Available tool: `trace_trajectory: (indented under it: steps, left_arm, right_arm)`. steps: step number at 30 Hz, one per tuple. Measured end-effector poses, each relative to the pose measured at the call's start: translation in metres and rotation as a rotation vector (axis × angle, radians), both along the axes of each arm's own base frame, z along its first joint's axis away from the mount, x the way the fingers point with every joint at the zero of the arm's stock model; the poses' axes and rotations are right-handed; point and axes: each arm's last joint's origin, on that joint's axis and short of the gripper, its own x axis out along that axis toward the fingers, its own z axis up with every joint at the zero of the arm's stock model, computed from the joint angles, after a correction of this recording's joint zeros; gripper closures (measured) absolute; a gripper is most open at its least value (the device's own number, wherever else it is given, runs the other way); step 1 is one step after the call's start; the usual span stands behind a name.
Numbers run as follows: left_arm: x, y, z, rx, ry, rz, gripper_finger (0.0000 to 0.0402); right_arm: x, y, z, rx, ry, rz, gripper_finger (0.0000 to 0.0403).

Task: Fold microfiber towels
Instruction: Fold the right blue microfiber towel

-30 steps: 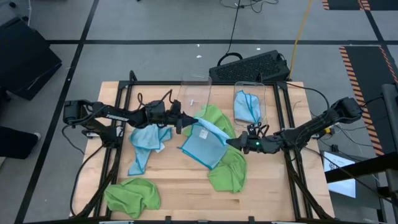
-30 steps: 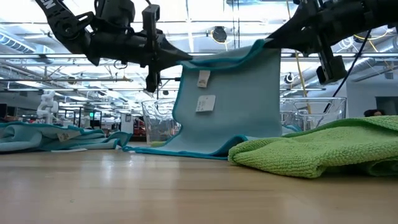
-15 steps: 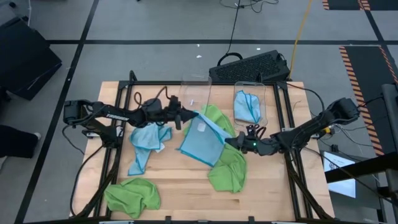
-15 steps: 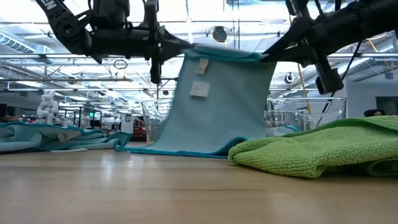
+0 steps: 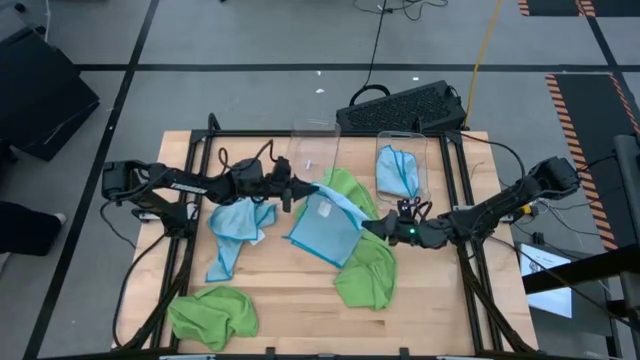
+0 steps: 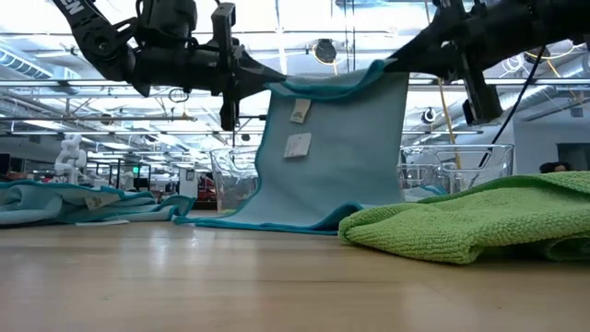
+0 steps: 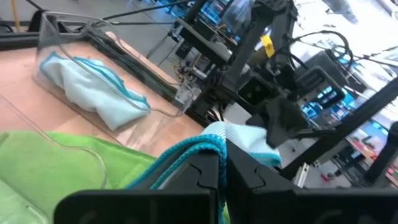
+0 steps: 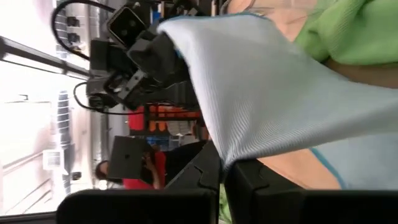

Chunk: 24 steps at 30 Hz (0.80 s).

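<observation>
Tabletop; blue towel inside clear bin; neighbouring bin

Two end effectors hold a light blue towel aloft, its hem seemingly touching the table.

Your left arm reaches in from the table's left side, its left gripper raised above the surface with jaws clamped on one upper corner of the light blue microfiber towel. Your right arm stretches in from the right, right gripper pinching the other corner.
</observation>
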Motion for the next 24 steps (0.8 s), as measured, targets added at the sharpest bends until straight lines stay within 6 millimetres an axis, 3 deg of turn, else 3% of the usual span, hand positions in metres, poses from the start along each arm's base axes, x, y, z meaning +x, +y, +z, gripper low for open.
trace_trajectory:
  steps: [7,14,24]
  left_arm:
    - [-0.002,-0.001,-0.010,-0.015,0.102,-0.068,0.0393]
    - [-0.003,-0.007,-0.021,-0.028,0.210,-0.132,0.0394]
    - [-0.001,-0.013,-0.018,-0.038,0.183,-0.147,0.0393]
  right_arm:
    - [0.000,0.004,0.001,0.023,-0.028,0.014,0.0399]
    - [0.004,0.016,-0.014,0.097,0.006,0.032,0.0399]
    - [0.008,0.022,-0.029,0.106,0.035,0.014,0.0399]
